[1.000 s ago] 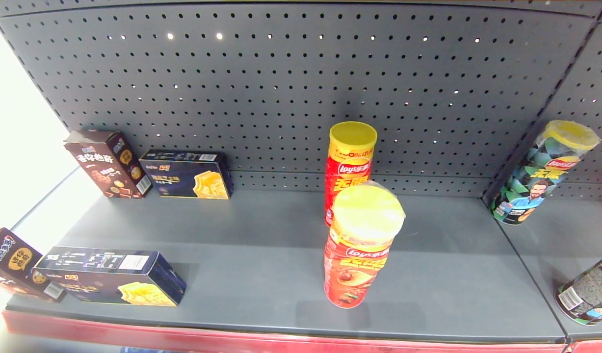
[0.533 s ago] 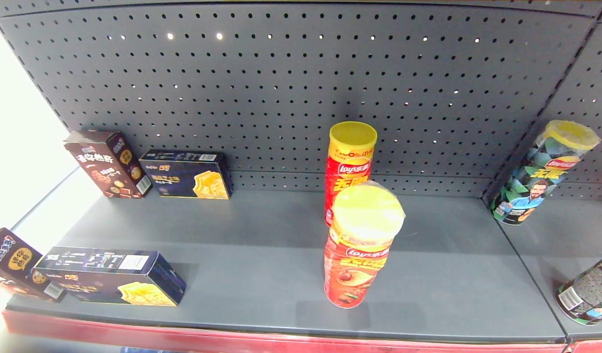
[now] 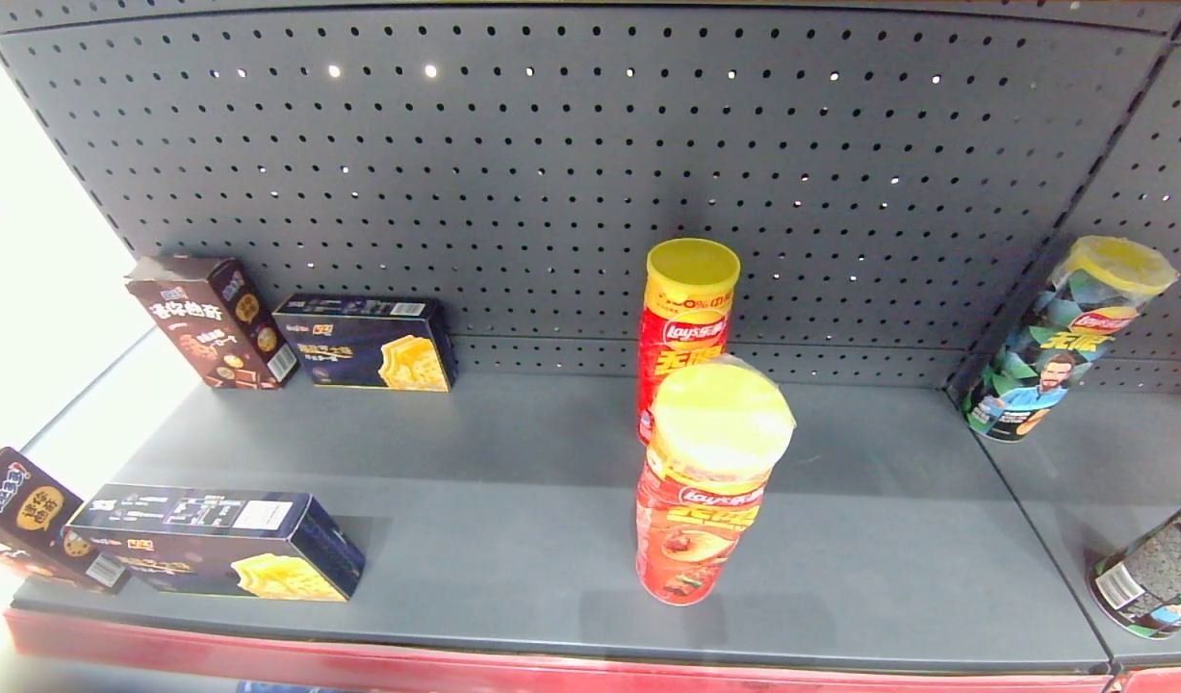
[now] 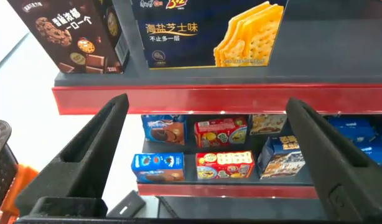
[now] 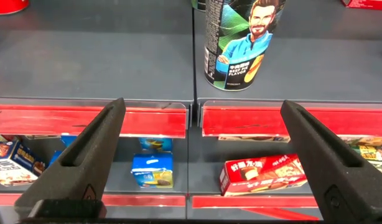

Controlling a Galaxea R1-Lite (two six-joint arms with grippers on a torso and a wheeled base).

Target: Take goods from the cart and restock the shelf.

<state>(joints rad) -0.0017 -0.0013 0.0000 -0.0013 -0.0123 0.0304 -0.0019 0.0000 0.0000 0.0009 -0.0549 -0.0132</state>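
On grey shelf (image 3: 513,481), mid-span: red front can (image 3: 703,500) upright, just before red rear can (image 3: 688,308); cracker box (image 3: 369,344) back left. Left pincer (image 4: 206,101), right pincer (image 5: 202,104) both released, spread wide, empty, facing shelf edge.

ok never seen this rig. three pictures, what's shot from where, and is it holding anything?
It is a two-armed robot facing a store shelf. The wide picture is from its head camera. A front can and a rear can, both red, stand mid-shelf, with boxes to the left and green cans in the bay to the right. The other two pictures come from a camera on each wrist, looking out between the gripper's fingers. The left gripper faces the shelf's front edge below a cracker box; the right gripper faces a green can. Both are open and hold nothing.
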